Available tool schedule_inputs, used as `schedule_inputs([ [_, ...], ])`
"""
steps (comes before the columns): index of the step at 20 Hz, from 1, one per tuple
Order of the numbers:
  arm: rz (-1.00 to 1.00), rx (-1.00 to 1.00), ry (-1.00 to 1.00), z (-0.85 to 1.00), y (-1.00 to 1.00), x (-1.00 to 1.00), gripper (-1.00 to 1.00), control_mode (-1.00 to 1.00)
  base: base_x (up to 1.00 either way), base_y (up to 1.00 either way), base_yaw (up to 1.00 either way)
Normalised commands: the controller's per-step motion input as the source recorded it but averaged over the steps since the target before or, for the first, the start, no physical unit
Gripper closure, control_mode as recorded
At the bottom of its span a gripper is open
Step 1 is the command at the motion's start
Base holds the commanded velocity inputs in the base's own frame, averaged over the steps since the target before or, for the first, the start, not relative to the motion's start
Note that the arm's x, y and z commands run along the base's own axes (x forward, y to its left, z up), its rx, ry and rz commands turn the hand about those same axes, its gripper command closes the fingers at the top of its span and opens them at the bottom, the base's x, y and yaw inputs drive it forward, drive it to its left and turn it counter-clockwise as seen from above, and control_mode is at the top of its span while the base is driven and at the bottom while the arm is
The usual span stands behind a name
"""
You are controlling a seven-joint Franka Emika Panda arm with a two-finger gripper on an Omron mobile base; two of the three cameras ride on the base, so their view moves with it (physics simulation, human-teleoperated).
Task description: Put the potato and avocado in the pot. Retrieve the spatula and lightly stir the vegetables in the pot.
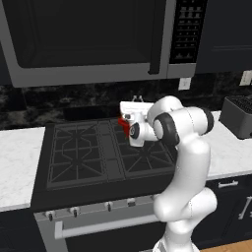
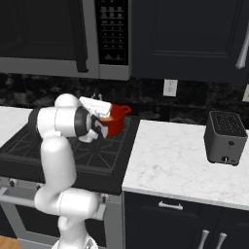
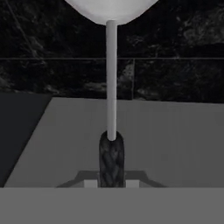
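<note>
At stove's back right | pot [image 2: 115, 122] mostly hidden behind arm | gripper [image 3: 111, 183] clenched on spatula [image 3: 111, 83], blade cut off at top | toaster [image 2: 224, 137] well apart on surface [image 2: 175, 160]

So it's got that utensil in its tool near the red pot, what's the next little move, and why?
Probably to lower the spatula so its pale blade end goes into the pot. The tool is shut on its dark handle, its pale shaft points away from the hand toward the backsplash, and the hand sits right at the pot on the stove. Whether the vegetables are inside can't be seen.
</note>
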Motion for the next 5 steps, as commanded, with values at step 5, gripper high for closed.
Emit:
schedule_inputs([
  [5, -0.01, 0.0, -0.04, 0.0, -0.01, -0.14, 1.0, -1.0, 0.0, 0.0, 0.0],
])
